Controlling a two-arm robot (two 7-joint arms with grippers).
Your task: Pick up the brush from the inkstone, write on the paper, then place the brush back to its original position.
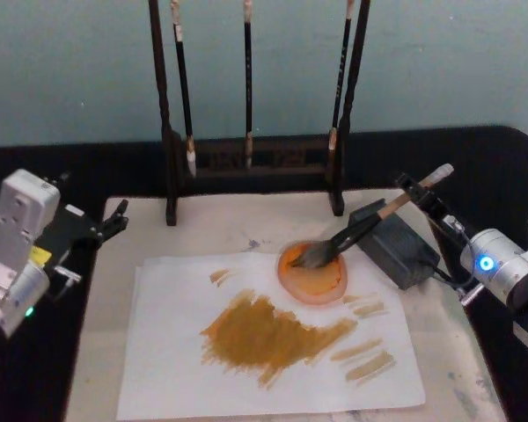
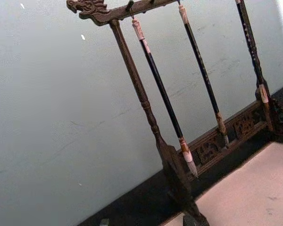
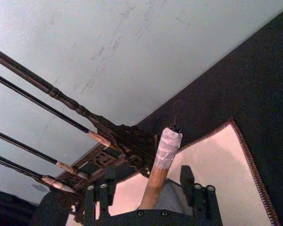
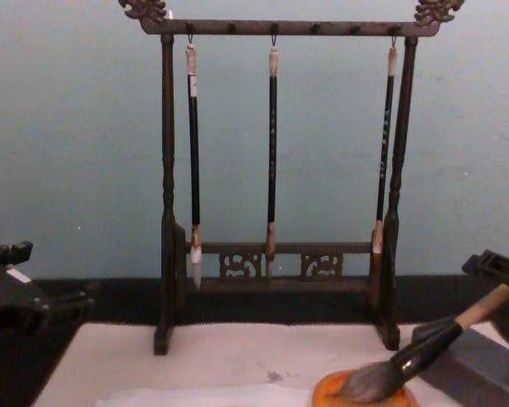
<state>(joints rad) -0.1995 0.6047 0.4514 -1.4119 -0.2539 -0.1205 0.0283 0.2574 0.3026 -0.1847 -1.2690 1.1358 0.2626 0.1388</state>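
Resting with its bristles in an orange dish (image 1: 312,274) at the paper's far right edge, the brush (image 1: 363,230) slants up and right across the dark inkstone (image 1: 398,246). The right gripper (image 1: 420,192) sits at the handle's upper end, its fingers (image 3: 100,200) spread apart with the wooden handle between them — a gap shows on each side. The paper (image 1: 172,352), streaked with ochre strokes, lies on the beige mat (image 1: 229,230). Bare mat lies open between the paper's far edge and the brush rack (image 1: 290,158), and along its left side. The left gripper (image 1: 113,221) hangs at the mat's far left corner, its fingers apart. The rack's top is cut off in the head view, as is the dish's near half in the chest view.
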